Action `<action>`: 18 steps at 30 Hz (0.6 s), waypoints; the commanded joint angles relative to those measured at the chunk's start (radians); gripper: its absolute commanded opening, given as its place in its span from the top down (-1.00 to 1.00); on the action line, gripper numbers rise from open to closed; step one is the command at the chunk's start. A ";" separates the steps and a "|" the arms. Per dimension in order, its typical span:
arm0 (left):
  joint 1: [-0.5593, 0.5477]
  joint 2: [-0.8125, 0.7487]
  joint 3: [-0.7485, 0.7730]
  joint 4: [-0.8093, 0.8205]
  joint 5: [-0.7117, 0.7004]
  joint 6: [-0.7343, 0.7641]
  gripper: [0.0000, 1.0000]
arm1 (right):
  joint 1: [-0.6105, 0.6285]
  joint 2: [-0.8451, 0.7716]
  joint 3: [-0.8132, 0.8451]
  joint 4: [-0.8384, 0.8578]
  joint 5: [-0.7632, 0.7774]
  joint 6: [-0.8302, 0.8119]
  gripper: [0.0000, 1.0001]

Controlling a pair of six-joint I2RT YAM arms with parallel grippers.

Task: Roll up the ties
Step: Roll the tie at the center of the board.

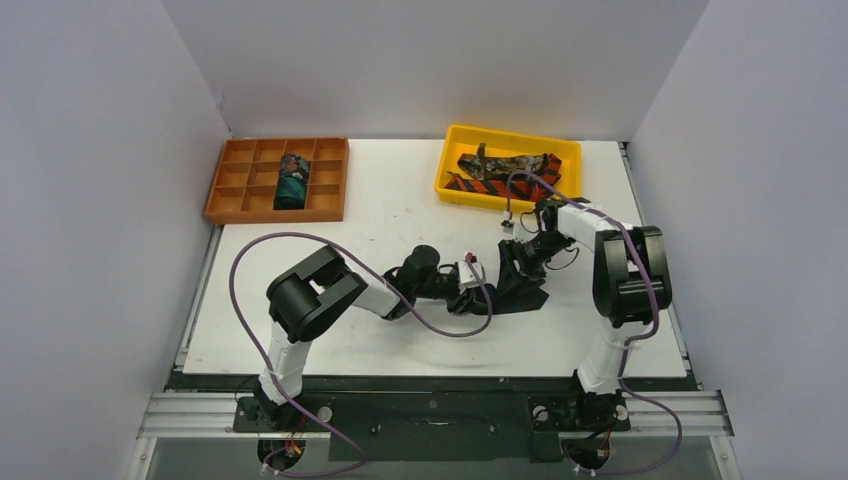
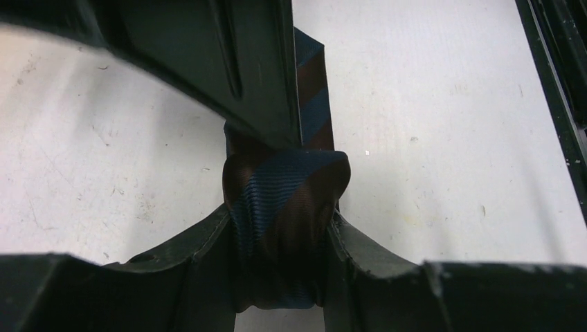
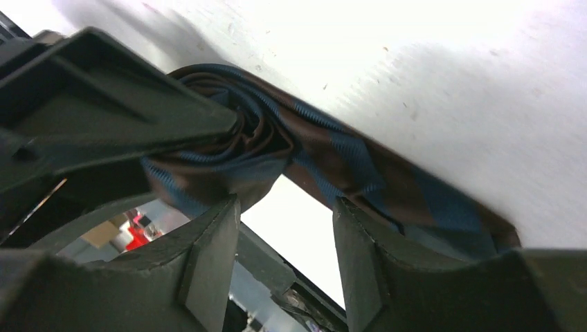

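A dark tie with brown and blue stripes [image 1: 522, 288] lies partly rolled at mid-table. My left gripper [image 1: 472, 281] is shut on its rolled end [image 2: 284, 183], which bulges between the two fingers; the left wrist view [image 2: 282, 232] shows this grip. The free tail [image 2: 313, 90] runs away over the table. My right gripper [image 1: 514, 246] is open just beside the roll. In the right wrist view [image 3: 285, 218] its jaws stand apart with nothing between them, and the tie [image 3: 339, 155] passes just beyond its fingertips.
A yellow bin [image 1: 450, 160] at the back holds a red-orange striped tie [image 1: 500, 187] and a mottled brown tie [image 1: 512, 163]. An orange compartment tray [image 1: 230, 190] at back left holds a dark teal roll [image 1: 292, 180]. Purple cables loop over both arms.
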 commanded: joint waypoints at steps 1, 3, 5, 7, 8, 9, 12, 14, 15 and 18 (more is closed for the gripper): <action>-0.007 0.008 -0.001 -0.245 -0.082 -0.058 0.74 | -0.035 -0.134 -0.035 0.065 -0.083 -0.014 0.02; -0.009 0.010 0.008 -0.271 -0.091 -0.062 0.75 | -0.033 -0.152 -0.052 0.074 -0.118 -0.002 0.01; -0.011 0.012 0.014 -0.286 -0.098 -0.060 0.75 | -0.023 -0.159 -0.065 0.094 -0.143 0.020 0.00; -0.013 0.015 0.025 -0.310 -0.109 -0.057 0.74 | -0.009 -0.152 -0.069 0.108 -0.162 0.036 0.00; -0.013 0.017 0.036 -0.319 -0.111 -0.056 0.74 | -0.005 -0.149 -0.068 0.113 -0.165 0.043 -0.01; -0.014 0.021 0.041 -0.334 -0.115 -0.055 0.73 | 0.003 -0.141 -0.065 0.113 -0.166 0.045 -0.01; -0.016 0.025 0.058 -0.351 -0.122 -0.054 0.73 | 0.015 -0.124 -0.067 0.110 -0.138 0.038 0.06; -0.016 0.023 0.064 -0.361 -0.121 -0.053 0.71 | 0.016 -0.105 -0.067 0.106 -0.097 0.020 0.26; -0.017 0.023 0.067 -0.362 -0.119 -0.053 0.70 | 0.015 -0.091 -0.066 0.106 -0.063 0.014 0.34; -0.020 0.020 0.068 -0.362 -0.111 -0.045 0.64 | 0.006 -0.058 -0.058 0.105 -0.019 0.010 0.74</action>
